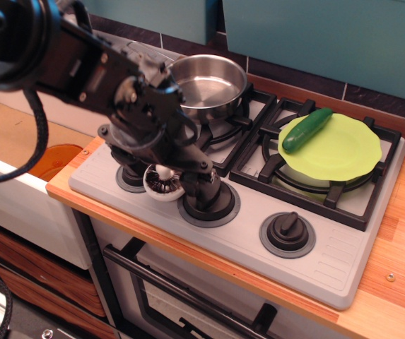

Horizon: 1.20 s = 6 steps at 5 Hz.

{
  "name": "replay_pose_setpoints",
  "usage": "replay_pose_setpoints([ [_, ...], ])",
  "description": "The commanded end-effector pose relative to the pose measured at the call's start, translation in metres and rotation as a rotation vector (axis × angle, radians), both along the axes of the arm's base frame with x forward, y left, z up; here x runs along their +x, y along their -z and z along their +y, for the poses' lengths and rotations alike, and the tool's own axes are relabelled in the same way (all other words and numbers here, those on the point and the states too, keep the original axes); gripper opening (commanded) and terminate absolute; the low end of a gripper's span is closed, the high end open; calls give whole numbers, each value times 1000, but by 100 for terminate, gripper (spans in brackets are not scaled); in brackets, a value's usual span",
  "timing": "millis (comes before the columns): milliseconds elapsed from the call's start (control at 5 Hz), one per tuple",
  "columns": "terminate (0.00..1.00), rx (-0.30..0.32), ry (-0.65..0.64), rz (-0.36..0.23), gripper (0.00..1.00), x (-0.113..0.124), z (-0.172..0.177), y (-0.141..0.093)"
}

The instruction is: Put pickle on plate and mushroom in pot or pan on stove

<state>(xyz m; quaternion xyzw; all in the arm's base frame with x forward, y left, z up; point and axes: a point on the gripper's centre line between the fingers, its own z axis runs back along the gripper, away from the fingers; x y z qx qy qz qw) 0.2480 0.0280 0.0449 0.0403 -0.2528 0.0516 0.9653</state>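
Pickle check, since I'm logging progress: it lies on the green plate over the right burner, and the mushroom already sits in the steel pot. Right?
Not quite. The pickle does lie on the plate over the right burner, but the pot is empty. The observation.image view shows the mushroom on the stove's front panel, between the knobs, under the gripper.

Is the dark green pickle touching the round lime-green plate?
Touching. The only camera view shows the dark green glossy pickle lying across the back-left rim of the round lime-green plate, with no gap between them.
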Motion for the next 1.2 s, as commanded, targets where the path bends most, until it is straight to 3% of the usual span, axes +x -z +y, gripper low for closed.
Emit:
replay_pose_setpoints([
  [0,0,4,-3,-46,100,11,1,4],
  [600,0,6,-24,-42,100,11,-4,3],
  [800,0,-9,-25,-40,0,12,-4,2],
  [1000,0,-14,-27,-34,0,12,-4,-1],
])
